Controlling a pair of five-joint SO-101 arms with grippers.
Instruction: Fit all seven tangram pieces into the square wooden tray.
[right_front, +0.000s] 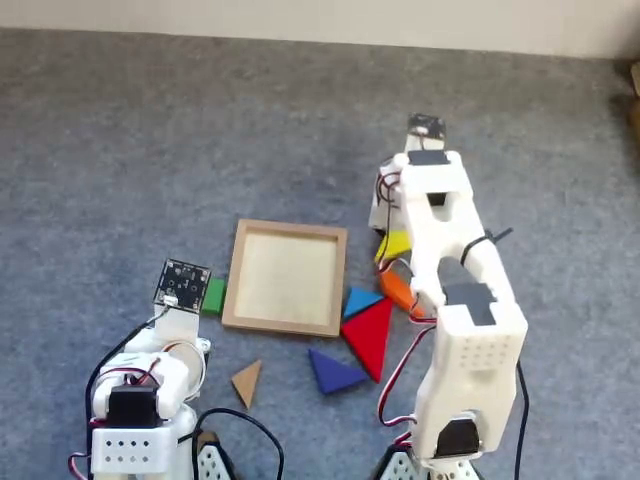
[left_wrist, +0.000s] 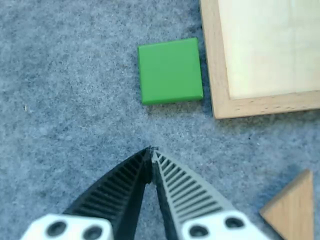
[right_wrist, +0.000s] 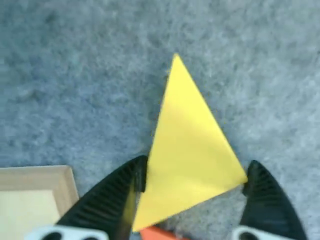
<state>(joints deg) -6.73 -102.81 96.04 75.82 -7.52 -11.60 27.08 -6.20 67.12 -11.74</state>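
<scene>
Tray (right_front: 284, 324) sits in the middle of the high view and its floor is bare, so you are at the very first placement: all seven pieces lie outside it on the grey carpet (right_front: 120, 150). The step in hand, as I judge it, is the pick of the yellow triangle (right_wrist: 187, 125), which lies just right of the tray's upper right corner in the high view. Your right gripper (right_wrist: 196, 162) is spread wide, one finger on each side of this triangle, and it grasps nothing yet. Your left gripper (left_wrist: 151, 150) is clenched on nothing and hangs over the carpet near the green square (left_wrist: 170, 70), which lies just beside the tray's left rim.

Right of and below the tray's lower right corner lie the light blue triangle (right_front: 360, 300), the red triangle (right_front: 372, 335) and the dark blue triangle (right_front: 333, 372). The orange piece (right_front: 395, 290) is partly under the right arm, and the tan triangle (right_front: 246, 380) lies below the tray.

For the next move, I think you should bring the fingertips fully down to the carpet before closing, because the piece is flat and the fingers may slip over it. Then lift it and carry it left, into a tray corner.
</scene>
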